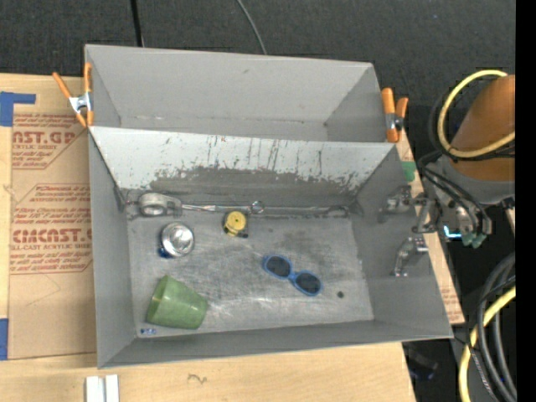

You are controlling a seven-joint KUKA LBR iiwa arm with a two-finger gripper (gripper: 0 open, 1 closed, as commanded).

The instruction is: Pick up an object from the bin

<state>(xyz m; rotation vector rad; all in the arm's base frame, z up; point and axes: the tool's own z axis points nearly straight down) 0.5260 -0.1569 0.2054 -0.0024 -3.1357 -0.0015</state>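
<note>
One diagonal pair of blue sunglasses (291, 275)

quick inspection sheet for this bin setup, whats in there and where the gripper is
surface: grey metal bin, floor scuffed, back wall streaked
job's things: green cup on its side, front left; silver can behind it; small yellow thing near the back; blue sunglasses mid-floor; long metal tool along the back wall; all lie apart
clutter: one dark speck right of the sunglasses, no heap
gripper: gripper over the bin's right sloping wall, clear of every thing
cables: yellow cables looped round the arm's orange cover; thin cable behind the bin
surroundings: dark floor behind the bin
</note>
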